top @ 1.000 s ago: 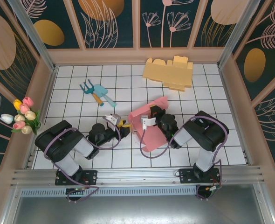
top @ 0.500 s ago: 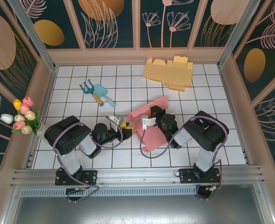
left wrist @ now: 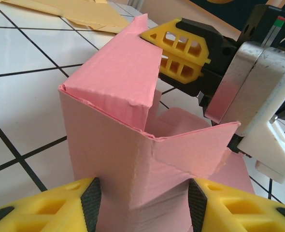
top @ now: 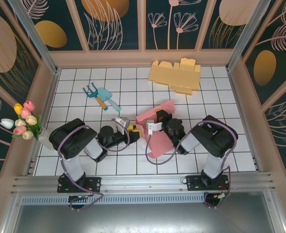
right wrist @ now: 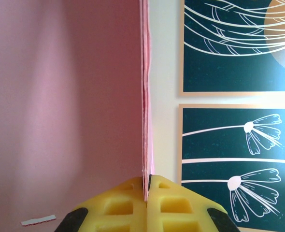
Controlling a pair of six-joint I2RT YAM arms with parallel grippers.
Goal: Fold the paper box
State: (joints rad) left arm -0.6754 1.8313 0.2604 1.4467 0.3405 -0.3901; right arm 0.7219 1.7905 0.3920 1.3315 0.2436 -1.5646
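The pink paper box [top: 158, 140] stands partly folded in the middle of the tiled floor, one flap raised. In the left wrist view its near corner [left wrist: 133, 121] fills the gap between my left gripper's [left wrist: 145, 200] yellow fingers, which stand open around it. From above, the left gripper [top: 129, 130] is at the box's left side. My right gripper [right wrist: 146, 186] is shut on the edge of a pink panel [right wrist: 60, 96]. It shows at the box's top [top: 156, 120] and behind the raised flap [left wrist: 154, 41].
A flat yellow cardboard blank [top: 176, 75] lies at the back. Teal garden tools [top: 102, 96] lie back left, and a tulip bunch [top: 25, 120] rests by the left wall. Panelled walls enclose the floor on three sides.
My left gripper has slid right, up to the pink box, and its arm has followed. The right gripper and the box have stayed put.
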